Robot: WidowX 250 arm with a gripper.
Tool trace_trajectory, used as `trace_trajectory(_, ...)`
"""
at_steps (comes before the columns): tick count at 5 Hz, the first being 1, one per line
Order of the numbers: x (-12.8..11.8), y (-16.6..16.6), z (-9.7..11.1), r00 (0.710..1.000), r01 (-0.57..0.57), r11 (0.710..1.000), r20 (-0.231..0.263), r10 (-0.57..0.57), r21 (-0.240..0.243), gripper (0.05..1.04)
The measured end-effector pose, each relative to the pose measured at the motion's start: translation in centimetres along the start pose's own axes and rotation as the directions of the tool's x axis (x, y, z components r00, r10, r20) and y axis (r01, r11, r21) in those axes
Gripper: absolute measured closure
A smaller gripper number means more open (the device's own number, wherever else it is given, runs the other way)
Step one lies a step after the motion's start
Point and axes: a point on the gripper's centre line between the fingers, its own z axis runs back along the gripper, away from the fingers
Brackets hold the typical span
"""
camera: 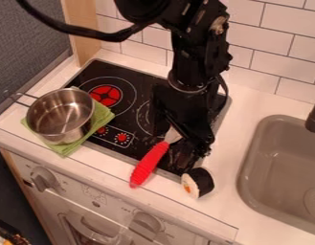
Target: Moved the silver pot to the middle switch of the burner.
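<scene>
- Sitting at left on the green cloth (102,118), the silver pot (60,114) is left of the red switches (122,138); I judge the move undone.
- Shiny metal, open round mouth, wire handle (25,95) pointing left.
- My gripper (190,154) hangs over the stove's (130,117) near right; whether open or closed, I cannot tell.

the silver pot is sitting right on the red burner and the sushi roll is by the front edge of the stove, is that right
Not quite: the camera view shows the silver pot resting on a green cloth beside the red burner, not on it. The sushi roll is by the front edge of the stove, as you say.
</scene>
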Motion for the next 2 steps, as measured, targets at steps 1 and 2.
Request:
trace_trajectory(1, -0.3, -0.1, -0.7, 1.000, -0.008, 1.000, -0.025, 0.008, -0.004, 0.083)
trace_trajectory(2, -1.1, 1.3, -0.7, 0.989, -0.151, 0.988, 0.000, 0.151, 0.035, 0.083)
